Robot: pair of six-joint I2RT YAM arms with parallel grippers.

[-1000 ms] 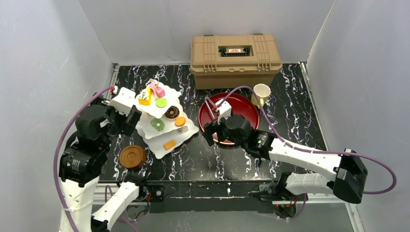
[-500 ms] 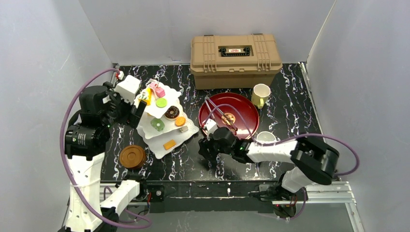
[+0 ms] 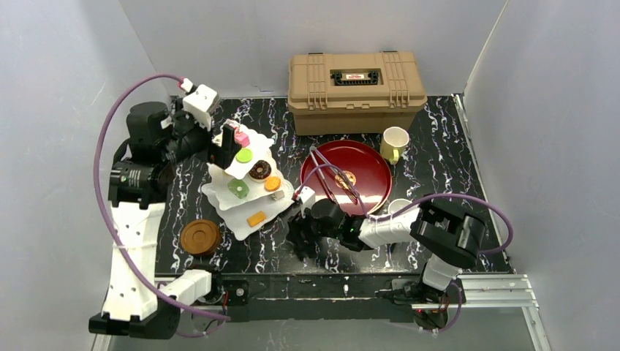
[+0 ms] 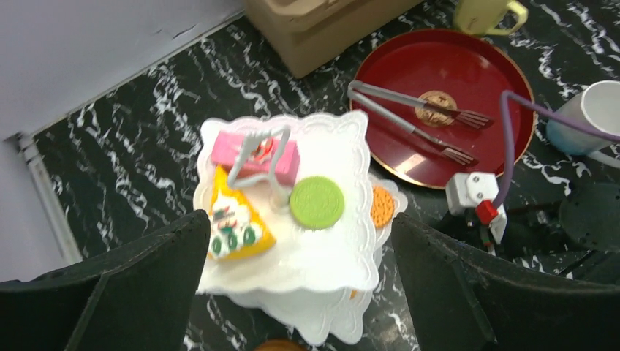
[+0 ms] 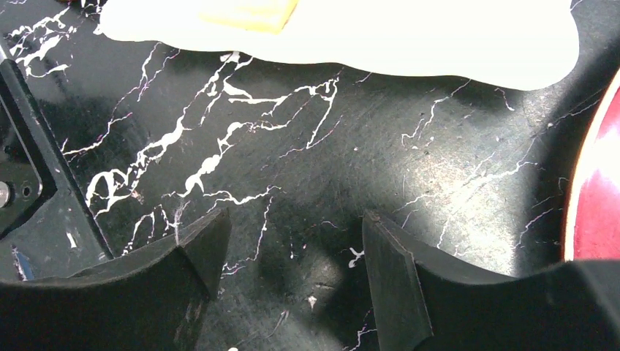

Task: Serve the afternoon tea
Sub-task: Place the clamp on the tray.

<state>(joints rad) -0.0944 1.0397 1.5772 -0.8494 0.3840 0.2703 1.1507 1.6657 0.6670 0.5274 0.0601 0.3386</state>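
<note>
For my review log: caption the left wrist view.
Open left claw above the white tiered stand of toy pastries; red tray with tongs beyond.

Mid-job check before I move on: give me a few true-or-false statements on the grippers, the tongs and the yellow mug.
1. The left gripper hangs open above the three-tier stand's top tier. True.
2. The right gripper grips a pastry. False: it is open and empty, low over the table.
3. The tongs lie in the dark red tray. True.
4. The cream-yellow mug stands on the brown coaster. False: the mug stands on the table beside the tray, and nothing sits on the coaster.
</note>
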